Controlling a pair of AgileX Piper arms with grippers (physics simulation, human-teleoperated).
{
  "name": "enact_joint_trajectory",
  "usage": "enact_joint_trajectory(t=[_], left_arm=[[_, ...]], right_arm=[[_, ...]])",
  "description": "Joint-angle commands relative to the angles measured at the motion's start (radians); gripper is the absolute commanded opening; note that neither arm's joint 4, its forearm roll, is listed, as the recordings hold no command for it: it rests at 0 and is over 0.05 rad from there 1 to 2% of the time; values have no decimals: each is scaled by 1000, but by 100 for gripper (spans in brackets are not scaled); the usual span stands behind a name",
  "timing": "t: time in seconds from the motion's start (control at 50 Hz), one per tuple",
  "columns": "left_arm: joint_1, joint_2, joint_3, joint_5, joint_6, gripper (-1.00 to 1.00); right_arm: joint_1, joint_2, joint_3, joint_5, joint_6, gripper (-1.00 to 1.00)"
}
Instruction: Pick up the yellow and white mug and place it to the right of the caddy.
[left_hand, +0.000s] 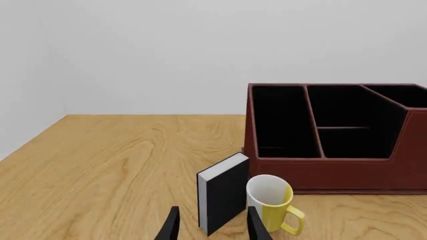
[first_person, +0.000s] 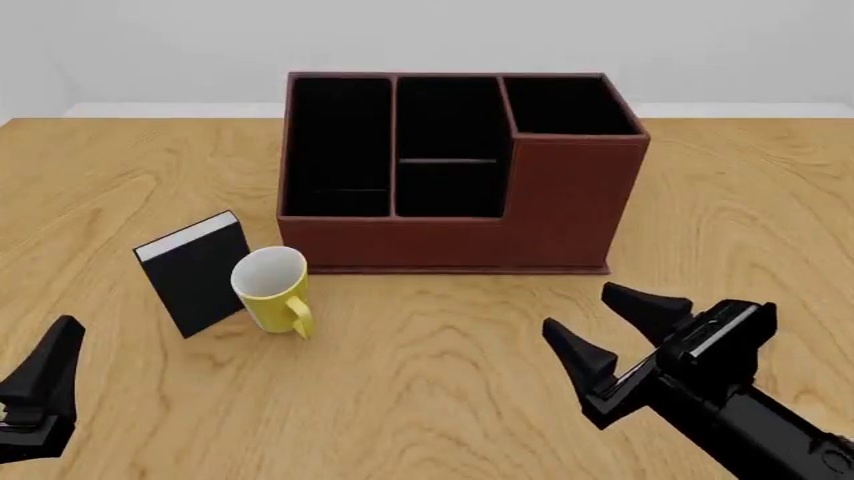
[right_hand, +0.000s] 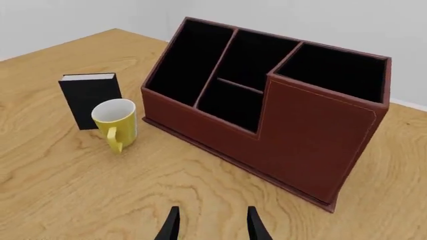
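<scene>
At the far left of the front view, my left pincer (first_person: 38, 395) hangs low over the wooden table (first_person: 427, 400); only one dark finger shows there, but its own camera shows both fingers spread apart with nothing between them. Next stands a small black book (first_person: 198, 272) with white pages, upright. Just beside it on its right, the yellow mug (first_person: 272, 289) stands upright, white inside, its handle pointing toward me. Behind and to the right of the mug sits the large reddish-brown caddy (first_person: 454, 180), its taller section on the right. Farther right, nearer me, my right pincer (first_person: 607, 325) hovers over bare table, wide open, holding nothing, well apart from the mug.
</scene>
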Motion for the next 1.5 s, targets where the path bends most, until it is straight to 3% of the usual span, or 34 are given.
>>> enact_joint_trajectory(t=[0.02,1.5], left_arm=[[0,0,0,0,0,100],[0,5,1,-5,-3,100]], right_arm=[[29,75,-20,-49,-2,100],[183,415,-235,-138,-26,100]])
